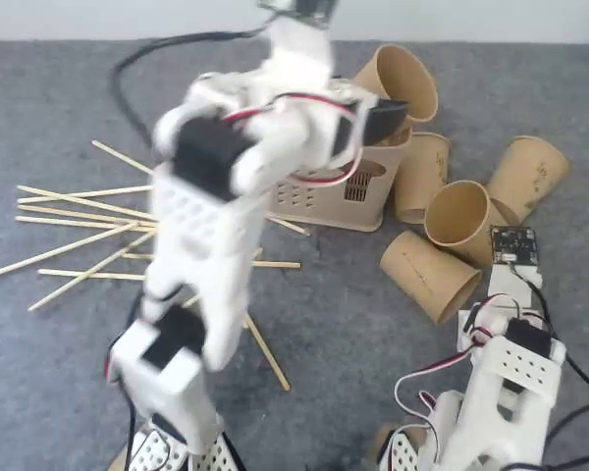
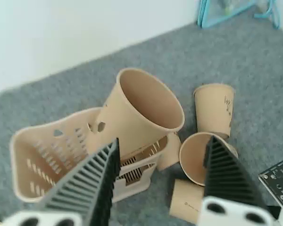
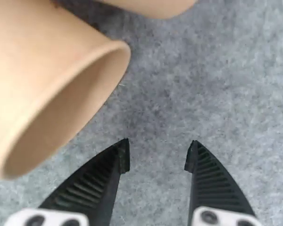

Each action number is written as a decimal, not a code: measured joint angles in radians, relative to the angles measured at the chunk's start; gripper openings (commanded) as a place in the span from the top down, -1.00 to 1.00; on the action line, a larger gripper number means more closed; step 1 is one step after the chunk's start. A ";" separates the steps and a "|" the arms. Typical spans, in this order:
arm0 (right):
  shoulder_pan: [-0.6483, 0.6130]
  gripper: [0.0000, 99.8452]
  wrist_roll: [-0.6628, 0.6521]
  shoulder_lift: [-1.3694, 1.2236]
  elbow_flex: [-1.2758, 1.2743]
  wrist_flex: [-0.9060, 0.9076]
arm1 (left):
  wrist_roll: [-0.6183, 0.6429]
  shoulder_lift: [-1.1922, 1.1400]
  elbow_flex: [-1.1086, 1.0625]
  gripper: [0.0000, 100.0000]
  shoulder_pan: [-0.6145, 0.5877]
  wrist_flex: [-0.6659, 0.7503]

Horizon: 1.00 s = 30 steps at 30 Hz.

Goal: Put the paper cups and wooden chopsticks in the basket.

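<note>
Here, nearest, the right gripper (image 3: 158,155) hangs spread over the table (image 3: 212,70), just beside a paper cup (image 3: 52,89) lying on its side. Farther out, the left gripper (image 2: 162,141), likewise spread, hovers at the basket (image 2: 42,155), on whose rim a tilted cup (image 2: 141,113) leans; wooden chopsticks (image 1: 88,211) lie scattered beside. The cups look light and crushable: a gentle pinch across the rim wall seems best.

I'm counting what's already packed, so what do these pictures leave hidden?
Basket inside: high view, the left arm covers it; left wrist view, the tilted cup blocks part.
Chopsticks: high view, several run under that arm, so no full count.
Lying cup: right wrist view, cut off by the edge.
</note>
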State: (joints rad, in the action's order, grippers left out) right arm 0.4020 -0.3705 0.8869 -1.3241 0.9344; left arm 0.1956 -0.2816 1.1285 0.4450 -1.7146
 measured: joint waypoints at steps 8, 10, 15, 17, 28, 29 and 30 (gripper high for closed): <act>-0.018 0.60 0.000 0.000 0.000 0.000 | 0.000 -0.218 0.169 0.45 0.003 0.049; -0.018 0.60 0.000 0.000 0.000 0.000 | 0.000 -0.244 0.172 0.46 -0.006 0.075; -0.018 0.60 0.000 0.000 0.000 0.000 | 0.000 -0.282 0.172 0.57 -0.051 0.106; -0.018 0.60 0.000 0.000 0.000 0.000 | 0.000 -0.298 0.172 0.74 -0.058 0.106; -0.018 0.60 0.000 0.000 0.000 0.000 | -0.049 -0.307 0.180 0.97 -0.046 0.095; -0.018 0.60 0.000 0.000 0.000 0.000 | -0.049 -0.307 0.184 0.97 -0.040 0.089; -0.018 0.60 0.000 0.000 0.000 0.000 | -0.049 -0.307 0.195 0.97 -0.035 0.081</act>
State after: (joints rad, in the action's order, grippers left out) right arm 0.3836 -0.3705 0.8869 -1.3241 0.9344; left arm 0.1465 -0.5884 1.3234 0.4097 -1.6333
